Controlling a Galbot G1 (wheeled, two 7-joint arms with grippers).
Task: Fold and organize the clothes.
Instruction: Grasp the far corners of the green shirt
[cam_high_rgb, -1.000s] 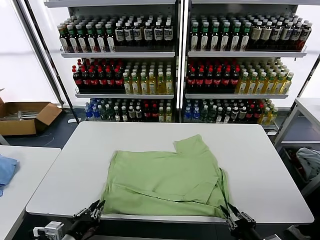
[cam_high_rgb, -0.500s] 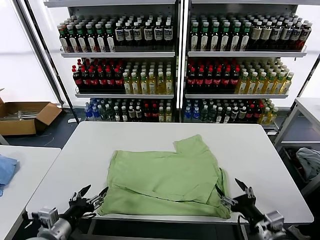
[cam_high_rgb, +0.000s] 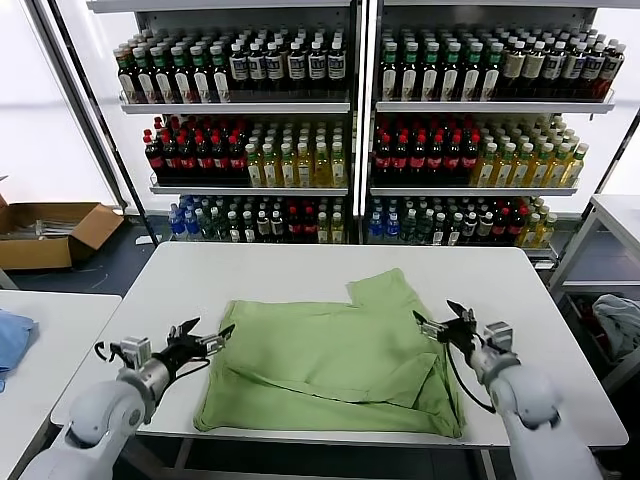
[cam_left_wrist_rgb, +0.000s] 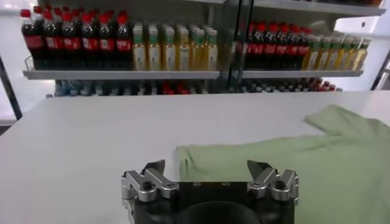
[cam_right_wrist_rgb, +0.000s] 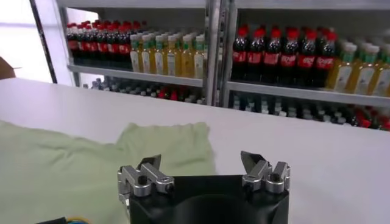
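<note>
Left gripper: the left gripper (cam_high_rgb: 205, 337) hovered with jaws spread wide and nothing between them, just off the shirt's left edge, nearer the table's front-left corner.

Right gripper: the right gripper (cam_high_rgb: 445, 322) hung over the shirt's right edge, jaws likewise wide apart and empty.

Wrist views: the left gripper (cam_left_wrist_rgb: 210, 176) faced the cloth's far-left corner just ahead of it; the right gripper (cam_right_wrist_rgb: 201, 170) faced the sleeve lying ahead.

Shirt: the light green shirt (cam_high_rgb: 335, 365) lay partly folded on the white table (cam_high_rgb: 520, 300), its near hem close to the front edge and one sleeve pointing toward the back edge.

Long axis: it ran side to side, parallel to the table's front edge.

Key relation: the shirt lay between the two grippers, inward of each; each arm was nearest its own side's edge, so either could probably take that edge for a fold.

Beyond: shelves of bottles (cam_high_rgb: 300, 150) stood behind the table.
</note>
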